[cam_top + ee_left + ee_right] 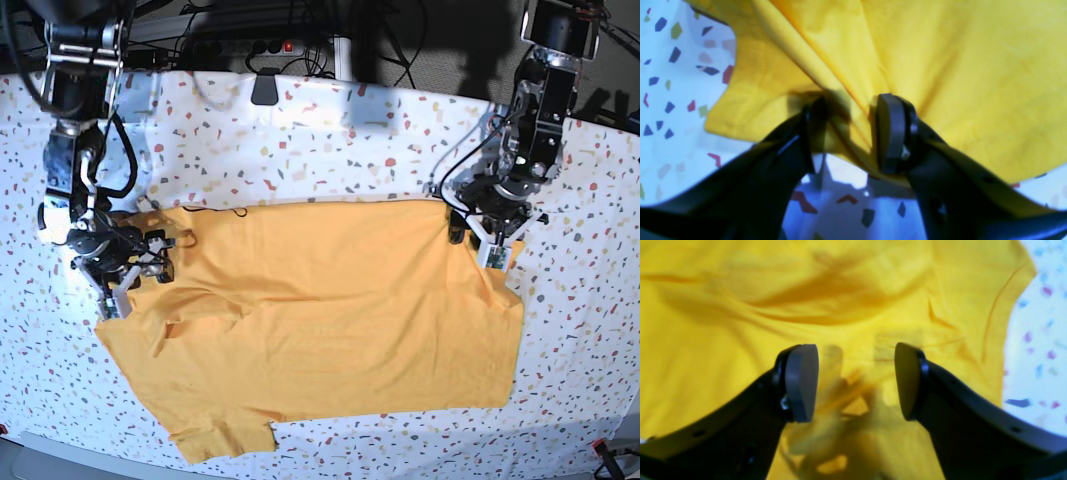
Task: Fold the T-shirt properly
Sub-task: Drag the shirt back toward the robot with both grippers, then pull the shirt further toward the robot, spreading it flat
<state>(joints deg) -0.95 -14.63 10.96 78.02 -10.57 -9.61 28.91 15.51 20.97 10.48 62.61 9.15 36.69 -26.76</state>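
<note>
T-shirt lies spread on white speckled tablecloth; dark cables behind the table. Left gripper pinches a bunched fold at its edge. Right gripper hangs wide over fabric, holding nothing.

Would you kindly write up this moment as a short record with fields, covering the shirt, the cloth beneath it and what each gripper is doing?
garment: T-shirt, mustard-orange, spread mostly flat with wrinkles
surface: speckled tablecloth
left gripper: at the shirt's edge, a bunched fold of fabric between its fingers
right gripper: open over the shirt, nothing between its fingers
sleeve: one short sleeve sticks out toward the near edge in the base view
fold progress: no fold made yet
</note>
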